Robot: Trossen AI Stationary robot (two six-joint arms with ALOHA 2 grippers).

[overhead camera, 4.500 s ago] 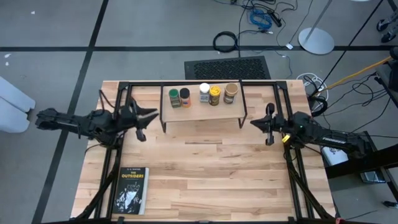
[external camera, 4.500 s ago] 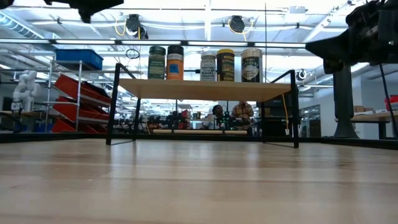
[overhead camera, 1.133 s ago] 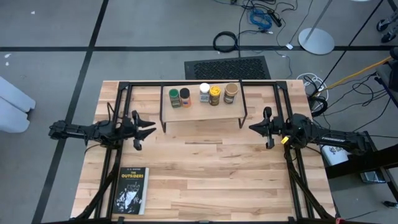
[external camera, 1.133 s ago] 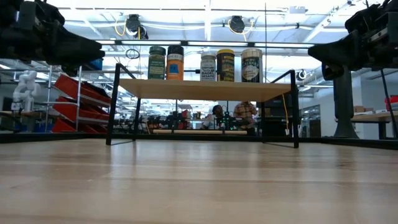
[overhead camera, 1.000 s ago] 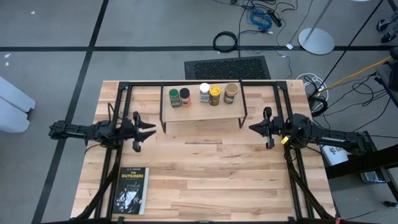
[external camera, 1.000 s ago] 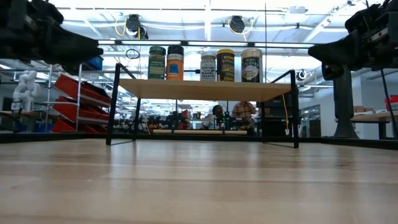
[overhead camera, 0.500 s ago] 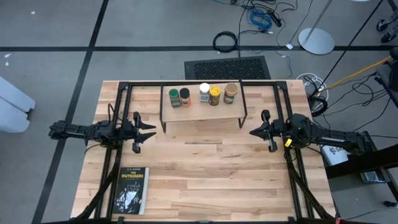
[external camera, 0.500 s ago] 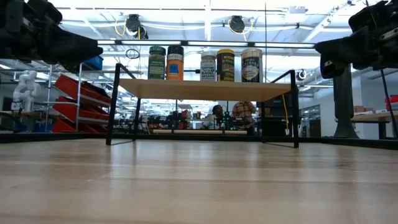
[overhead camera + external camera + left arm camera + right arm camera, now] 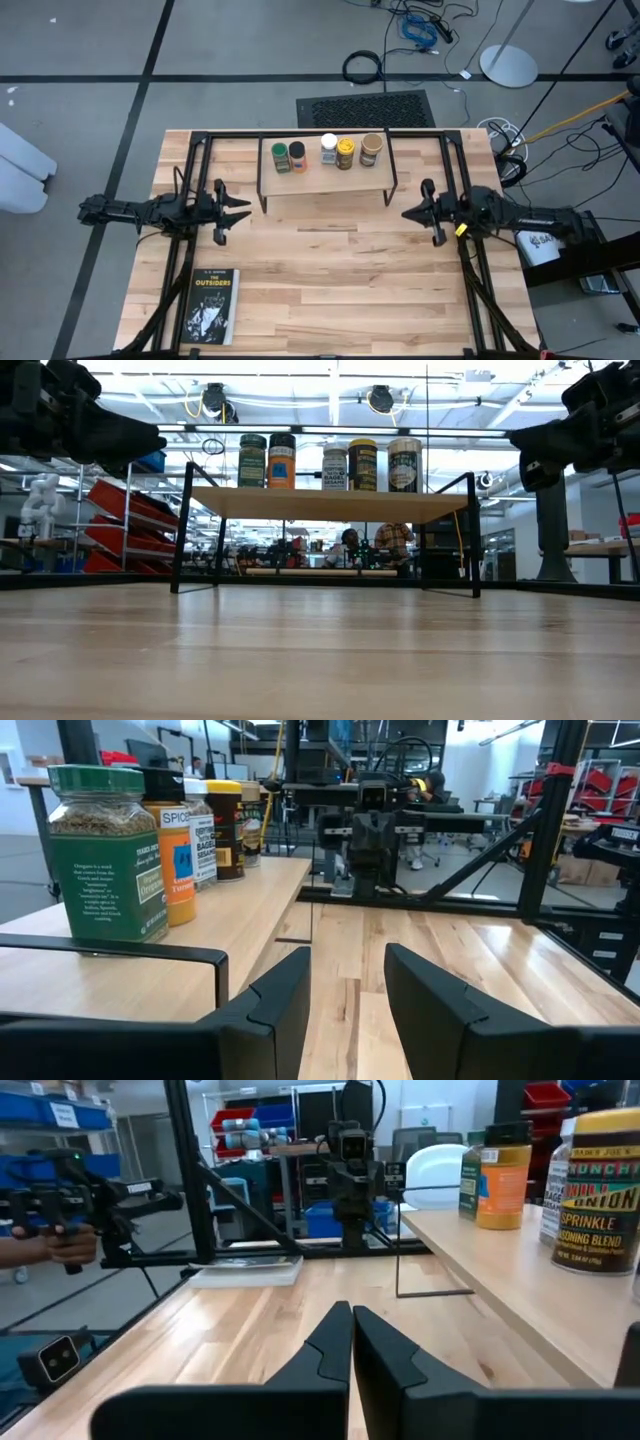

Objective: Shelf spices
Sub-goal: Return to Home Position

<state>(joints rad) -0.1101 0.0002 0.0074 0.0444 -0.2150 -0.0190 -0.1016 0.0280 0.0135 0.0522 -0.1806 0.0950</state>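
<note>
Five spices (image 9: 329, 148) line the shelf (image 9: 325, 183); the left hand (image 9: 240, 207) hangs parted off its left end, the right hand (image 9: 411, 213) pressed together off its right.

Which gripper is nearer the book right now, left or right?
Left. The left gripper, open, hangs just beyond the book, between it and the shelf. The right gripper, shut, is far off beside the shelf's opposite end.
</note>
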